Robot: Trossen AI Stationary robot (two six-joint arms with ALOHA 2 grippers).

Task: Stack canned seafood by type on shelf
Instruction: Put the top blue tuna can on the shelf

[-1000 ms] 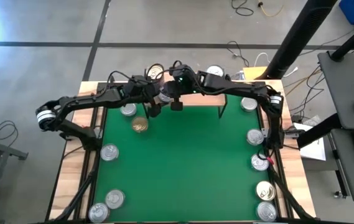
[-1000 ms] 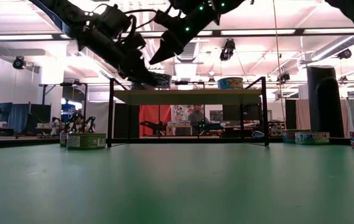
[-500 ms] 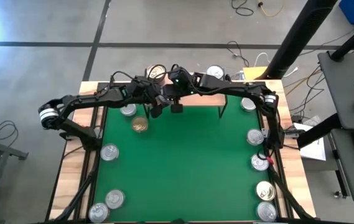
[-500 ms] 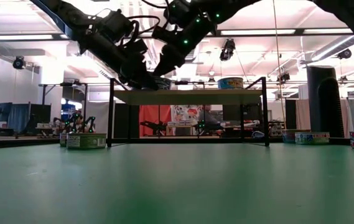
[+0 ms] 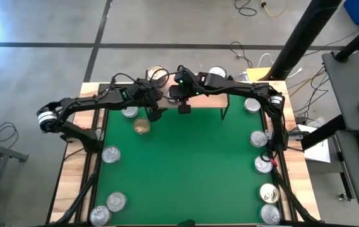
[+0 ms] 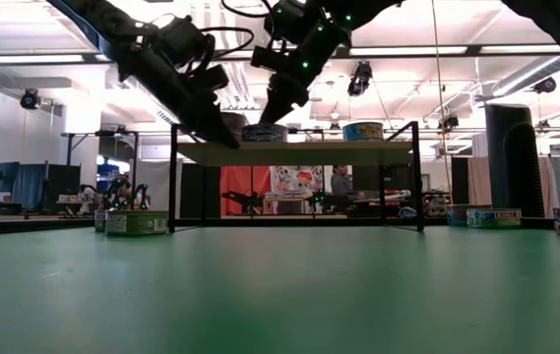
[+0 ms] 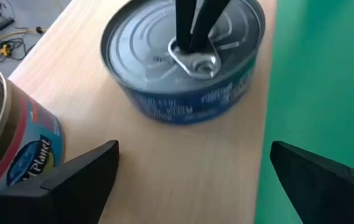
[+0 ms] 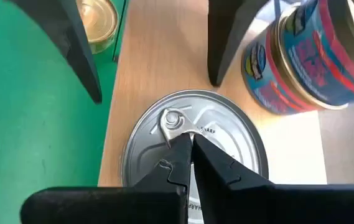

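I was working both arms at the far edge of the table, over the left end of the shelf [image 5: 199, 99]. A blue-sided tin [image 7: 183, 59] stood on the shelf board near its front edge. The right tool [image 8: 185, 144], pinched shut and holding nothing, sat directly above that tin with its tips at the pull tab. The left tool [image 7: 189, 171] stood wide open and empty, facing the tin from the shelf's left end, its two fingers [image 7: 80, 174] spread to either flank. I judged that any regrasp turned on this: the tin lay straight ahead of the left tool, between its fingers' lines.

A stack of two blue-and-red tins [image 8: 307, 56] stood beside it, apart. Counting from above: ten tins on the table, five along the left side, five along the right, plus three tins at the back of the shelf.
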